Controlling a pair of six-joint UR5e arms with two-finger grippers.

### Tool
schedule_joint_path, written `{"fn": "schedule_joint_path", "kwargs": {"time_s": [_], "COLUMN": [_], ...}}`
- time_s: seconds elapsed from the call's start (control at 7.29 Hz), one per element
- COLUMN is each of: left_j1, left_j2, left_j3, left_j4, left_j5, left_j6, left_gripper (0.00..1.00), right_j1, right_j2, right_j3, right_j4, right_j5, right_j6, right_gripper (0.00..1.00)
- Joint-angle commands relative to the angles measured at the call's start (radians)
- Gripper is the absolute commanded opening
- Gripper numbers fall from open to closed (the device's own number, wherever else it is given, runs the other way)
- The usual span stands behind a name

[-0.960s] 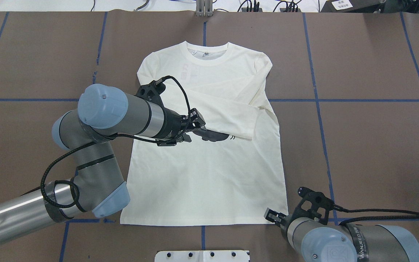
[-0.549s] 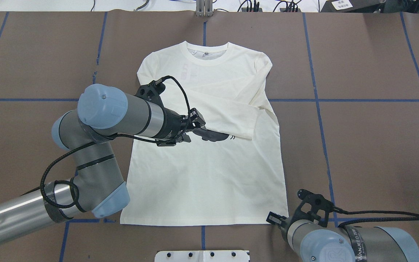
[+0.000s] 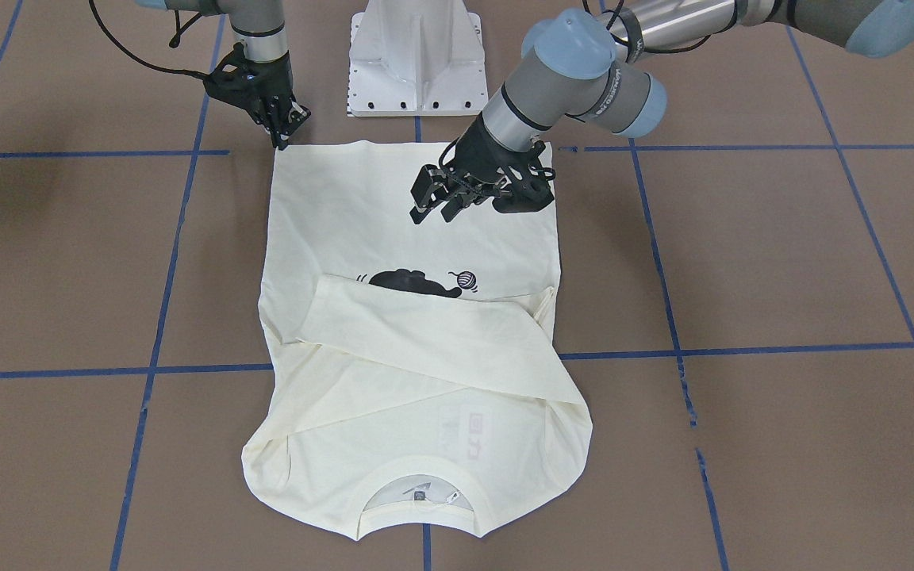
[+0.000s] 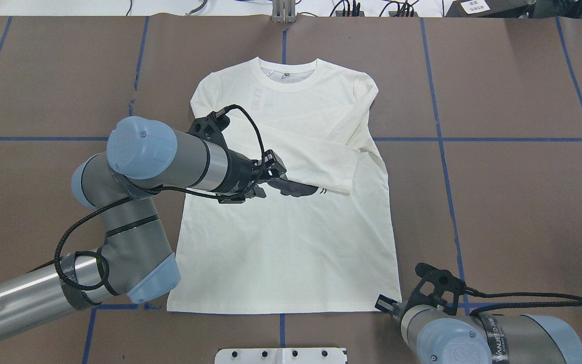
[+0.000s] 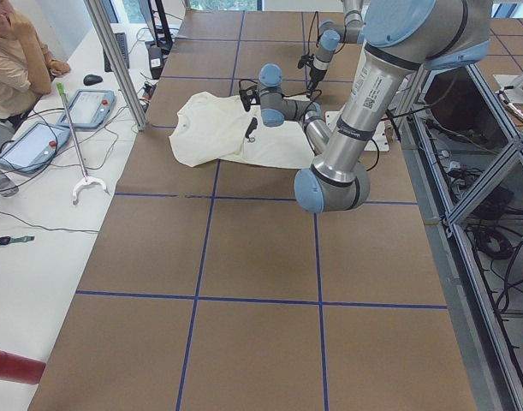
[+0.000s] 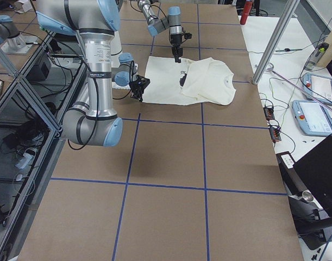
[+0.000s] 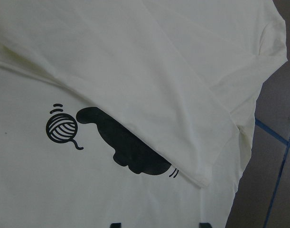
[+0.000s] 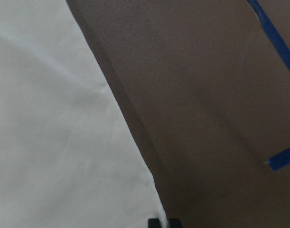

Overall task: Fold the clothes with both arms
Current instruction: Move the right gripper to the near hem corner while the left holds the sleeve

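Note:
The cream long-sleeved shirt lies flat and face up on the brown table, neck away from the robot, with both sleeves folded across the chest. A folded sleeve covers part of the black cat print, and the yarn ball shows beside it. My left gripper hovers open above the shirt's middle, near the print, holding nothing. Down by the table, my right gripper is closing its fingers on the shirt's hem corner. That corner lies flat on the table.
The white pedestal base stands just behind the shirt's hem. Blue tape lines cross the brown tabletop. In the exterior left view, a person sits at a side bench with tablets and cables.
My right gripper has slid a little back toward the robot, along the shirt's hem corner. The left arm and the shirt have hardly moved.

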Motion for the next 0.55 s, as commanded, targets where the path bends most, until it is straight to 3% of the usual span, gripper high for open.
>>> {"fn": "schedule_joint_path", "kwargs": {"time_s": [0.0,0.14,0.27,0.41], "left_j1": [0.027,0.122,0.205,0.272], "left_j2": [0.001,0.013,0.049,0.197], "left_j3": [-0.011,-0.046,-0.159,-0.327], "left_j4": [0.03,0.136,0.32,0.406], "left_j5": [0.057,0.165,0.277,0.318], "left_j6": [-0.037,-0.059,-0.06,-0.06], "left_gripper": [0.65,0.65,0.65,0.64], "right_j1": [0.0,0.002,0.005,0.003], "right_j2": [0.004,0.002,0.001,0.011], "right_j3": [0.011,0.057,0.112,0.114], "right_j4": [-0.011,-0.011,-0.01,-0.008], "right_j5": [0.017,0.02,0.034,0.034], "right_j6": [-0.001,-0.001,0.001,0.001], "right_gripper": [0.0,0.0,0.0,0.0]}}
